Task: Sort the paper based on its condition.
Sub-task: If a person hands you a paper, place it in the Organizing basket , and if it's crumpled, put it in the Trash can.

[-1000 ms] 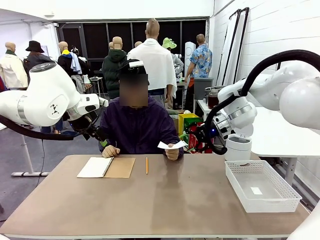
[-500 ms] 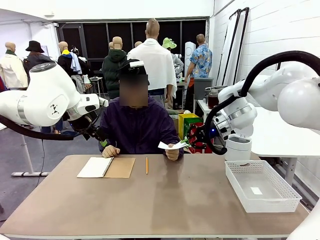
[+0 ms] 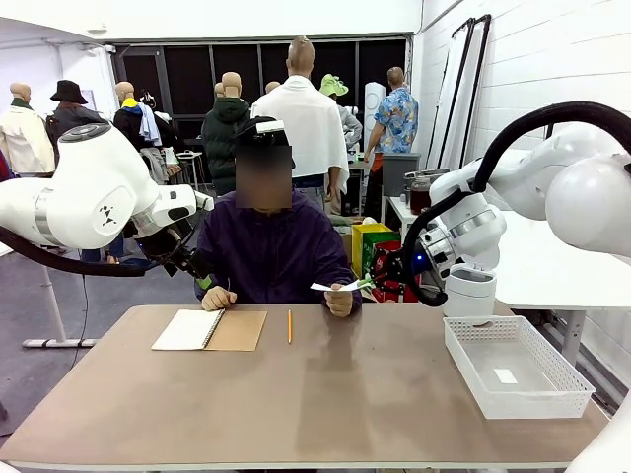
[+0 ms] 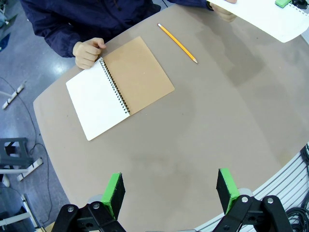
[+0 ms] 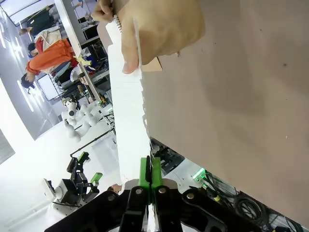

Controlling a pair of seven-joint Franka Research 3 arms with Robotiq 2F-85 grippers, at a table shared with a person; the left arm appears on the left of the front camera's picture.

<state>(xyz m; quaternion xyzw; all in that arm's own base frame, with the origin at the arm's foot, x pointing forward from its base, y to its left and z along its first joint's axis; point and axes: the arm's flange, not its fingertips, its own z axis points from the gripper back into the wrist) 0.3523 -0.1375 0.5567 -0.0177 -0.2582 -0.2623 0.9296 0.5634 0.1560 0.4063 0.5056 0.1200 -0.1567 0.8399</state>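
Paper (image 3: 325, 287) is hovering mid-frame over the desk's (image 3: 325, 394) far edge; person's hand (image 3: 340, 302) is gripping it from below, right fingers (image 5: 144, 170) are pinching its right end. Left fingers (image 4: 114, 190) are hanging spread wide above the desk, near the notebook (image 4: 120, 84).

paper (image 3: 332, 287): one end between the pressed-together fingers of the right gripper (image 3: 369, 283), the other end in the person's hand (image 3: 340, 302)
person's hand: just left of the right gripper, over the far edge of the table (image 3: 325, 404)
basket (image 3: 517, 368): on the table's right end — below and right of the right gripper
pencil (image 3: 289, 325): on the table, below and left of the right gripper, just right of the notebook (image 3: 209, 329)
notebook: on the table, below and ahead of the left gripper (image 4: 170, 186)
other hand (image 4: 88, 50): touching the notebook's far edge — beyond the left gripper's fingertips
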